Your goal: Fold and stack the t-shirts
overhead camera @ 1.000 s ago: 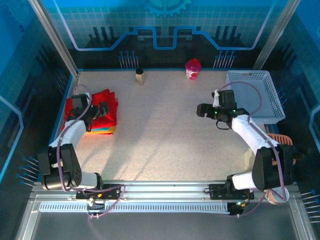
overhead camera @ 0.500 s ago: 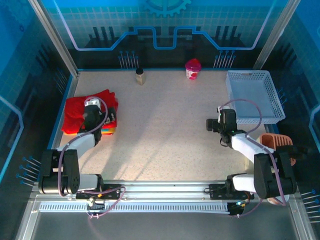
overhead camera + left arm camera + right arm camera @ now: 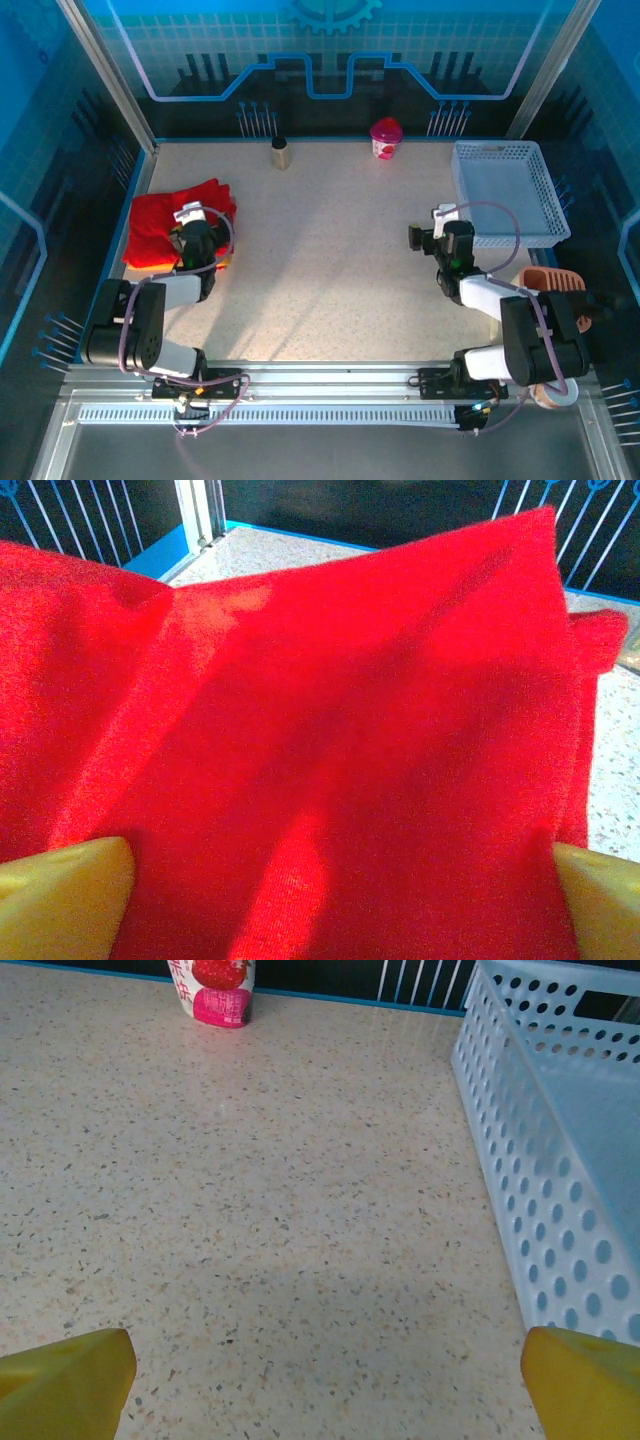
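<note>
The folded bright red t-shirt (image 3: 160,225) lies on top of the stack at the table's left side, and a thin yellow-orange edge (image 3: 222,263) of the shirts beneath peeks out at the stack's near right corner. My left gripper (image 3: 192,228) hovers low over the red shirt's right part. In the left wrist view the red t-shirt (image 3: 320,710) lies under my left gripper (image 3: 330,915), which is open, its yellow fingertips (image 3: 60,895) far apart. My right gripper (image 3: 440,232) is open over bare table, left of the basket. In the right wrist view the right gripper (image 3: 325,1385) holds nothing.
A light blue lattice basket (image 3: 505,190) (image 3: 560,1160) stands at the back right. A pink cup (image 3: 386,138) (image 3: 215,985) and a small brown bottle (image 3: 280,153) stand along the far edge. An orange-brown object (image 3: 553,280) sits beyond the table's right edge.
Both grippers have dipped a little and shifted slightly to the right. The left gripper has shifted slightly toward the red shirt's right edge; the shirt lies spread on the stack.
</note>
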You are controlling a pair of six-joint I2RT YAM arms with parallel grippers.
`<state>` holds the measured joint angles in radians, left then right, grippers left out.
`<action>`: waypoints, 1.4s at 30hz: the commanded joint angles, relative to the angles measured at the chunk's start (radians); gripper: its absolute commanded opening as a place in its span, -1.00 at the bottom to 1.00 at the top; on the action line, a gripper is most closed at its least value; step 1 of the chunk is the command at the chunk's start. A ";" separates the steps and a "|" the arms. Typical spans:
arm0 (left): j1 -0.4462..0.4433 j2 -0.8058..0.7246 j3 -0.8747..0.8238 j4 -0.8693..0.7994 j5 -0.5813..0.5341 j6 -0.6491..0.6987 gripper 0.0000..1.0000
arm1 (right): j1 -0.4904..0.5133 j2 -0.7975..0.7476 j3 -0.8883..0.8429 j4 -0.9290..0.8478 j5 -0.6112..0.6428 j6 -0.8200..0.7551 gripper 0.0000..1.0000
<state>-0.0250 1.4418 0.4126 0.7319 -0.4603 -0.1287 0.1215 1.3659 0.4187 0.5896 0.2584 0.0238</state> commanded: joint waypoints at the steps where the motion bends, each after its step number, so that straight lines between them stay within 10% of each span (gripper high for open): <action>1: -0.010 0.014 -0.004 0.043 -0.050 0.002 0.99 | -0.031 0.075 0.009 0.159 -0.054 -0.017 0.99; 12: -0.016 0.053 0.020 0.051 0.090 0.069 0.98 | -0.048 0.173 -0.038 0.332 -0.083 -0.006 0.99; 17: -0.015 0.141 -0.127 0.431 0.172 0.112 0.98 | -0.049 0.173 -0.038 0.330 -0.084 -0.008 0.99; 42: -0.003 0.108 -0.046 0.217 0.220 0.098 0.99 | -0.044 0.173 -0.024 0.307 -0.171 -0.045 0.99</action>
<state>-0.0288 1.5368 0.3511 0.9691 -0.2852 -0.0418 0.0841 1.5375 0.3794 0.8688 0.1390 0.0093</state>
